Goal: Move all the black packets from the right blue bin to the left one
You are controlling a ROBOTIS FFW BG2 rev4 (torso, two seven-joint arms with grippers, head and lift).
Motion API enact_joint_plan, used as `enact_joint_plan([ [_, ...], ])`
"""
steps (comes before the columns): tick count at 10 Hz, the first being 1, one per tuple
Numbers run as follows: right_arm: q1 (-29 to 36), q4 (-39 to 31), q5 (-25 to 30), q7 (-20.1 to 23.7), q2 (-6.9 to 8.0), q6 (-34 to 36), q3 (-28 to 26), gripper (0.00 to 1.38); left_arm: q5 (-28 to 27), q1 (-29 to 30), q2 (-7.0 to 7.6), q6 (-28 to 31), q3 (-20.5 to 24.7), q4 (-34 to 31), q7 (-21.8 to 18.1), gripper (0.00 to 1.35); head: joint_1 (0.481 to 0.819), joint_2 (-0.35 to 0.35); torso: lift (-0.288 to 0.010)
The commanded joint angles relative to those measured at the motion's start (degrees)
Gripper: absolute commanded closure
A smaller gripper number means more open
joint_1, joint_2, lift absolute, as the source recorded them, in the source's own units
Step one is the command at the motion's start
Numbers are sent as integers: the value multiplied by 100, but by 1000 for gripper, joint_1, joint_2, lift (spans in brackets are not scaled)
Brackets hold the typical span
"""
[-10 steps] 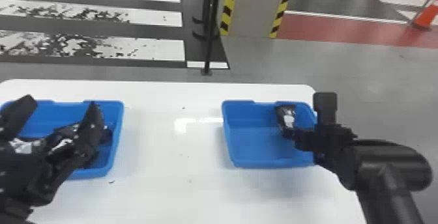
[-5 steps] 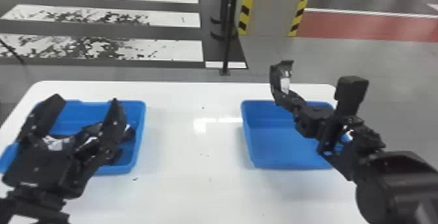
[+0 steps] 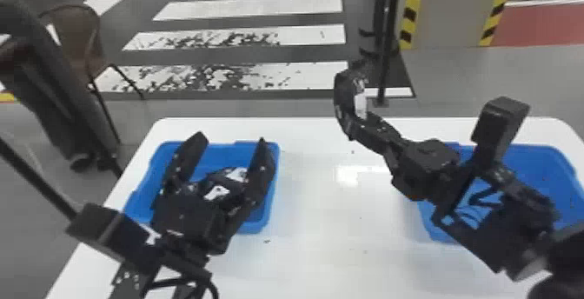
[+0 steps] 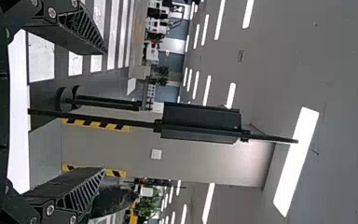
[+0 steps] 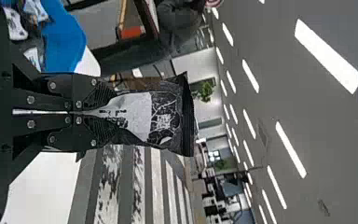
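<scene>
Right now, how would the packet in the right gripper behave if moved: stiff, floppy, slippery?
The packet likely gives at the pinch, since it bunches where the right gripper clamps it. Its far end may stay flat, as it juts out without drooping. Shiny film could slip.

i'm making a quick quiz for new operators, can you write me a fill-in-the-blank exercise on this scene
The robot's ____ tool grips a black packet.
The left tool is not shut but ____.
The left bin and the right bin are both the colour ____.
Both bins stand on a table whose top is ____ in colour.

Missing words: right; open; blue; white.
</scene>
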Motion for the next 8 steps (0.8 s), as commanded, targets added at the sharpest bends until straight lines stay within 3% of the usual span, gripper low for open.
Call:
enact_joint_plan([
  [1,-72,-1,-233,7,-67,-55,422,1150,41,-9,10,42,-34,14,-7,153,678,179,-140],
  [5,-367,196,-553,16,-137,-182,1233,1150,144,-135,62,310,-160,42,-86,150,695,265,-140],
  [8,-423,153,-816,25,-225,-182,1713,1150,155,-220,62,366,-206,127,-130,153,695,289,-140],
])
